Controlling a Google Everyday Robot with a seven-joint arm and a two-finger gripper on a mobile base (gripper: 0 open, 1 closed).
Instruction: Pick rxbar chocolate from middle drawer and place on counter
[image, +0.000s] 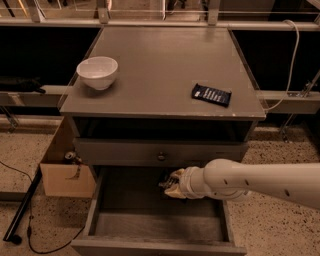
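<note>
In the open middle drawer (125, 197), back and right of centre, the gripper (170, 186) sits high over the floor. The rxbar chocolate (163, 177) shows only as a small dark flat patch right at the gripper, mostly hidden by it, lettering unreadable. The gripper is closed and has hold of the bar. The counter (160, 55) carries a white bowl (97, 71) and a navy bar (211, 94).
</note>
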